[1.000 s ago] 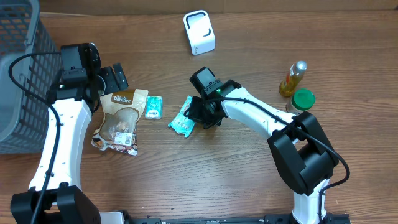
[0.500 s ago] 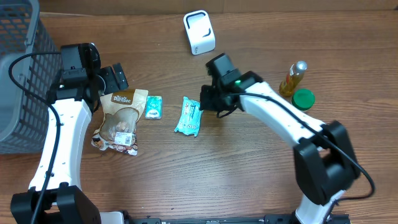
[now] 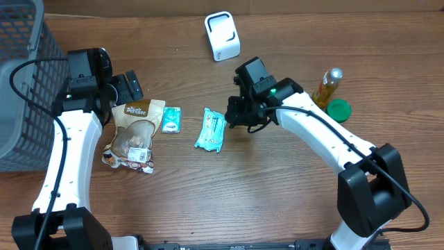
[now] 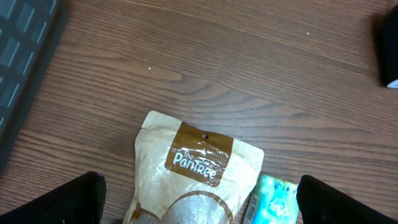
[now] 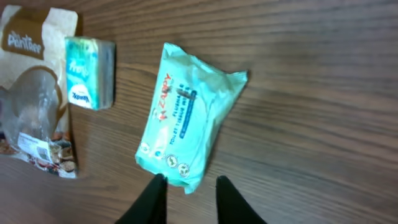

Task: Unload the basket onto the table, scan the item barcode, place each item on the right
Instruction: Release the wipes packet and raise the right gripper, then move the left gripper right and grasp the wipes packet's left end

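- My right pincer (image 5: pixel 189 198) stands slightly open and grips nothing; bare wood shows between its tips.
- The wipes pack (image 5: pixel 186 124) lies flat on the table (image 5: pixel 323 124), label up, just ahead of those tips. Its red lettering looks like "Zappy"; the smaller print is too blurred to read.
- Beside it lie a small tissue pack (image 5: pixel 90 71) and a brown pouch (image 4: pixel 199 162) marked "PanTree".
- My left pincer (image 4: pixel 199 198) hangs wide open over that pouch.
- The white scanner (image 3: pixel 222 35) stands well apart.

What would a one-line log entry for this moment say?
left claw: open, over pouch | right claw: slightly open, empty, beside wipes | wipes: flat on table, apart from scanner
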